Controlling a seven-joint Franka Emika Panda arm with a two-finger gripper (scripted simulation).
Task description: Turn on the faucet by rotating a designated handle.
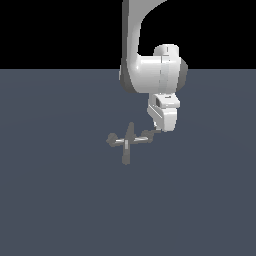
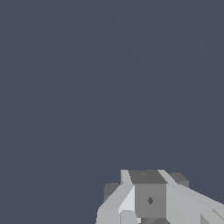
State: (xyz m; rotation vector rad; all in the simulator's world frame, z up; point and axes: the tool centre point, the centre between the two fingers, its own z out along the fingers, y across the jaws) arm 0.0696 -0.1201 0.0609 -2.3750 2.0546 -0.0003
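The faucet is a small dull-grey cross-shaped fixture on the dark floor, with an upright central spout and two thin side arms. The handle is the side arm that points to the exterior view's right. The other side arm ends in a rounded knob. My gripper hangs from the white arm, with its tip right at the handle's outer end, touching or nearly so. Its fingers are too small and hidden to tell whether they are open. The wrist view shows a blocky grey part of my gripper very close.
The flat dark blue-grey floor extends all around the faucet. The white arm comes down from above, behind the faucet. Nothing else shows.
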